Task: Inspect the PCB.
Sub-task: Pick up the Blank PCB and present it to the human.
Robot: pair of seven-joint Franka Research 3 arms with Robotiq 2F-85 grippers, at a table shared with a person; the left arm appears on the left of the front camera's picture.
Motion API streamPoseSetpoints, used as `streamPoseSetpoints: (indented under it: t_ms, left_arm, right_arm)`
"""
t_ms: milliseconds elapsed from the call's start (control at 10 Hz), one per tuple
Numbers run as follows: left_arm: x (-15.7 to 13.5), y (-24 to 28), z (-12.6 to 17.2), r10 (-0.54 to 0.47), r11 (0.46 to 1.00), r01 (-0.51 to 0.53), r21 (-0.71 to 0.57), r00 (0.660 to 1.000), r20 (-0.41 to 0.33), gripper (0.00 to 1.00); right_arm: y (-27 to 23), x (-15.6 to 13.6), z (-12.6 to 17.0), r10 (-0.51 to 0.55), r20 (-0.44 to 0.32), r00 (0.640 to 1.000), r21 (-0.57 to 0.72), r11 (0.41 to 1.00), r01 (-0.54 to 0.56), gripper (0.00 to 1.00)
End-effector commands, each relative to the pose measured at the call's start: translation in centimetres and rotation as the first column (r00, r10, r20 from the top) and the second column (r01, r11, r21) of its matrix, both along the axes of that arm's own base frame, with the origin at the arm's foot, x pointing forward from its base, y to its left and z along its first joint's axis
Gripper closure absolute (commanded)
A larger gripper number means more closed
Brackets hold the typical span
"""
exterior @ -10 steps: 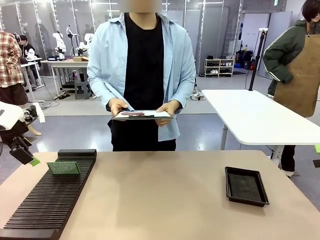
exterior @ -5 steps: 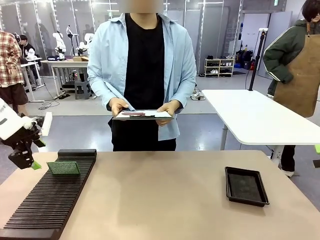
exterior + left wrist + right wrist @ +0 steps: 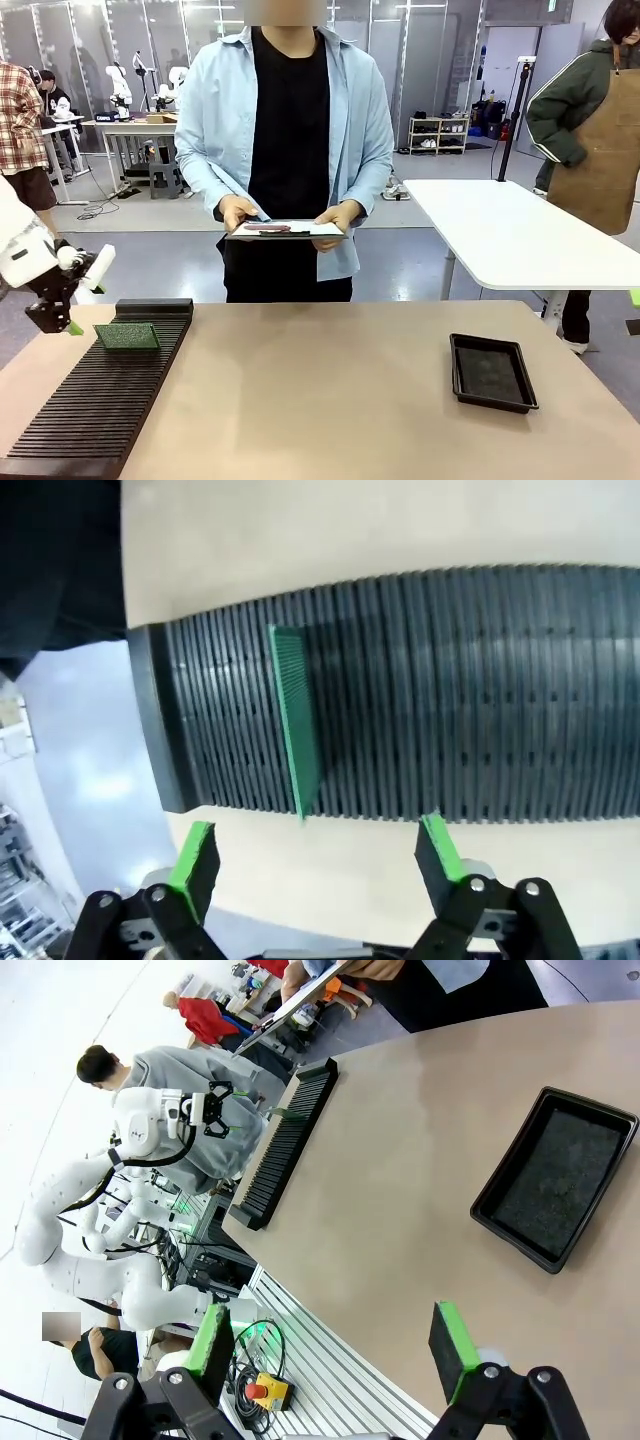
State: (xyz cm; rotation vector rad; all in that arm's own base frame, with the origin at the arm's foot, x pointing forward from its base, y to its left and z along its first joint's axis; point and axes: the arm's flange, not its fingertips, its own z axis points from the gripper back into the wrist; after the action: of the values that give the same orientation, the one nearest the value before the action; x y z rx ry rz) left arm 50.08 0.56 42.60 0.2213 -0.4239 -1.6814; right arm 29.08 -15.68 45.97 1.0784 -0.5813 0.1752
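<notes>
With the thin green PCB (image 3: 127,336) untouched in its black slotted rack (image 3: 95,410), your left gripper (image 3: 60,322) hovers at its nine o'clock, jaws apart.

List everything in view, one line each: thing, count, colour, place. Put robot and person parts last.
PCB: one, green, standing in a slot near the rack's far end.
rack: one, black, slotted, on the table's left side.
tray: one, black, shallow, on the table's right side.
clipboard: one, white paper on it, held at the far side.
table: one, tan.
white table: one, behind, right.
hands: two, the person's, holding the clipboard.
left gripper: open, beside the rack near the PCB.
right gripper: open, above the table.
</notes>
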Motion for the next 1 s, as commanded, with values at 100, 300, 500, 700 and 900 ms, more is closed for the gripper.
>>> streamPoseSetpoints:
  t_ms: [100, 300, 500, 700, 900]
  left_arm:
    - [3.6, -0.1, -2.0, 0.041, 0.997, -0.042, 0.065, 0.999, 0.008, 0.0]
    - [5.0, -0.4, -3.4, 0.042, 0.997, -0.041, 0.067, 0.999, -0.017, 0.0]
    - [5.6, -0.5, -4.8, 0.056, 0.995, -0.053, 0.08, 0.997, -0.043, 0.0]
    - [5.8, -0.5, -6.1, 0.057, 0.994, -0.049, 0.1, 0.996, -0.075, 0.32]
    - [5.7, -0.7, -6.7, 0.053, 0.995, -0.042, 0.095, 0.992, -0.116, 0.92]
  right_arm:
    - [0.0, 0.2, 0.0, 0.008, 0.027, 1.0, 0.005, 1.0, -0.008, 0.0]
    - [0.0, 0.2, 0.0, 0.008, 0.027, 1.0, 0.005, 1.0, -0.008, 0.0]
    - [0.0, 0.2, 0.0, 0.008, 0.027, 1.0, 0.005, 1.0, -0.008, 0.0]
    - [0.0, 0.2, 0.0, 0.008, 0.027, 1.0, 0.005, 1.0, -0.008, 0.0]
    - [0.0, 0.2, 0.0, 0.008, 0.027, 1.0, 0.005, 1.0, -0.008, 0.0]
